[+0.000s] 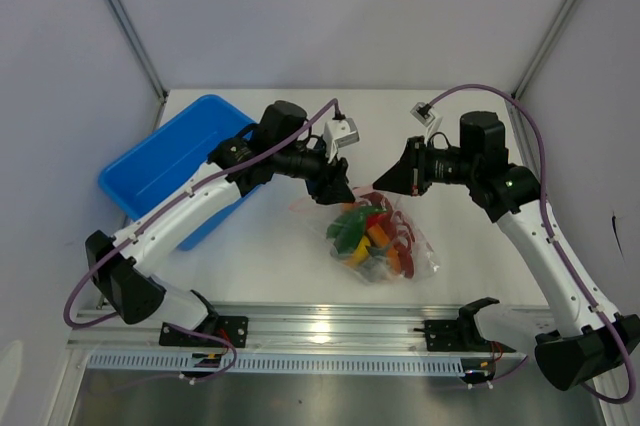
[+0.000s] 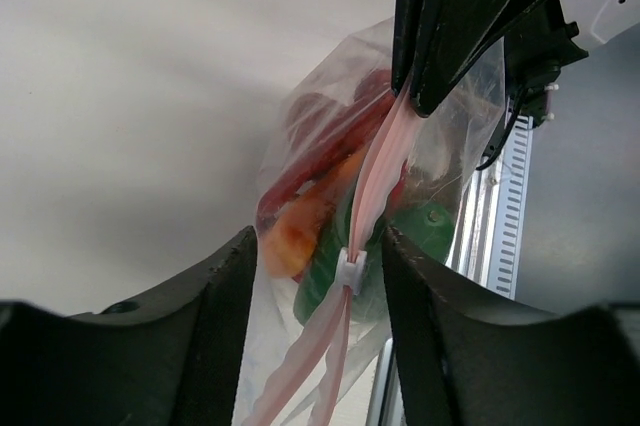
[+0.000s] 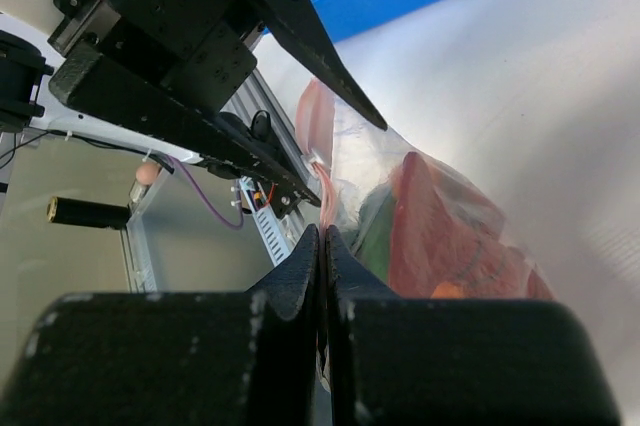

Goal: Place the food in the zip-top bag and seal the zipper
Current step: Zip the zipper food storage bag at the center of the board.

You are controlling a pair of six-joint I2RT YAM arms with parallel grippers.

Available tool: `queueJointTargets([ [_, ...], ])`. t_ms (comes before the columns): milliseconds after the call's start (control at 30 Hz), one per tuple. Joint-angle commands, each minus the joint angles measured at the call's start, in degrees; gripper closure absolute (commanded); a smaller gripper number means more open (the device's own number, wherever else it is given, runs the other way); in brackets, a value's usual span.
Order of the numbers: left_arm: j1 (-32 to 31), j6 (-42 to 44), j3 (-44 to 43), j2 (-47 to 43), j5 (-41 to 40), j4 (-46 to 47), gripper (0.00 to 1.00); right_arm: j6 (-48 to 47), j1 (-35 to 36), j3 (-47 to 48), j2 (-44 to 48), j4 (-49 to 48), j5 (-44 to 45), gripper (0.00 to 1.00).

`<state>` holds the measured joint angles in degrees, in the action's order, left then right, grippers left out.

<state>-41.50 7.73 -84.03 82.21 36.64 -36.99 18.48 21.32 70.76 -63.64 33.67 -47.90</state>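
The zip-top bag [image 1: 385, 246] lies on the white table between both arms, with the food [image 1: 365, 236] inside it: red, green, orange and yellow pieces. My right gripper [image 3: 322, 234] is shut on the pink zipper [image 2: 385, 151] at the bag's mouth and holds that edge up. My left gripper [image 2: 320, 241] is open and straddles the zipper, with the small white slider [image 2: 350, 271] between its fingers [image 2: 215, 296] and gaps on both sides. Below the slider the two pink strips hang apart; above it they run together. In the top view the left gripper [image 1: 340, 191] and the right gripper [image 1: 383, 184] nearly meet.
A blue plastic bin [image 1: 165, 166] stands at the back left, under the left arm. A metal rail [image 1: 330, 331] with both arm bases runs along the near table edge. White walls close in the table at the back and sides.
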Motion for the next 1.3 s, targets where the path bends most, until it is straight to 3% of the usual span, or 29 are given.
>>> queueJointTargets([
  [0,-0.2,1.9,-1.3,0.0,3.0,1.8,0.46,0.9,0.4,2.8,0.4,-0.8,-0.9,1.00],
  [200,-0.2,2.3,-1.2,0.1,4.3,0.2,0.67,1.1,0.4,2.6,0.6,-0.7,-0.3,1.00],
  [333,-0.2,2.4,-1.2,0.1,4.7,-2.1,0.93,0.6,0.3,2.5,0.9,-0.2,1.6,1.00],
  [400,-0.2,2.4,-1.1,0.1,4.0,-4.1,0.99,0.3,0.0,2.4,1.1,-0.1,2.1,1.00],
  [833,1.7,1.8,4.0,-9.8,-9.8,-11.3,0.99,-0.9,-1.6,2.0,1.3,1.4,1.3,1.00],
  [1267,2.7,1.9,4.8,-16.5,-14.8,-14.6,0.99,-1.2,-1.7,1.9,1.9,2.0,1.0,1.00],
])
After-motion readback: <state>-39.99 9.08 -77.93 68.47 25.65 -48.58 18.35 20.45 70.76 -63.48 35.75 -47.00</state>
